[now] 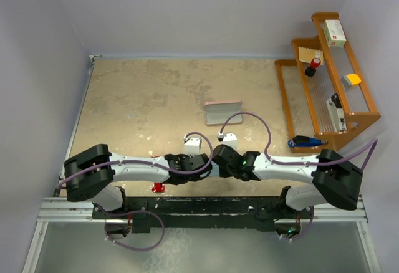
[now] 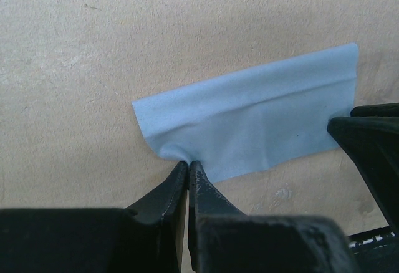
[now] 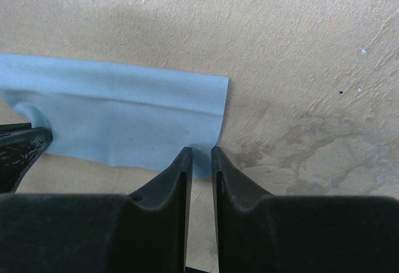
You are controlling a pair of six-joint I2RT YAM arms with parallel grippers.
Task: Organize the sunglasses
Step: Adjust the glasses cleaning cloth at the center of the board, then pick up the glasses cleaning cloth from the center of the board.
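The light blue cloth (image 2: 249, 123) lies flat on the table, folded into a strip; it also shows in the right wrist view (image 3: 124, 117). My left gripper (image 2: 188, 162) is shut on its near left corner, where the cloth puckers. My right gripper (image 3: 201, 151) stands at the near right corner with a narrow gap between the fingers, and the cloth there is flat. In the top view both grippers (image 1: 209, 166) (image 1: 219, 154) meet near the middle of the table's front edge and hide the cloth. The red sunglasses (image 1: 158, 187) show as a small red bit under my left arm. The pink case (image 1: 222, 112) lies further back.
A wooden stepped rack (image 1: 293, 98) stands at the right with small boxes and bottles on it. A blue and black object (image 1: 305, 141) lies at its foot. Walls close the table at the left and back.
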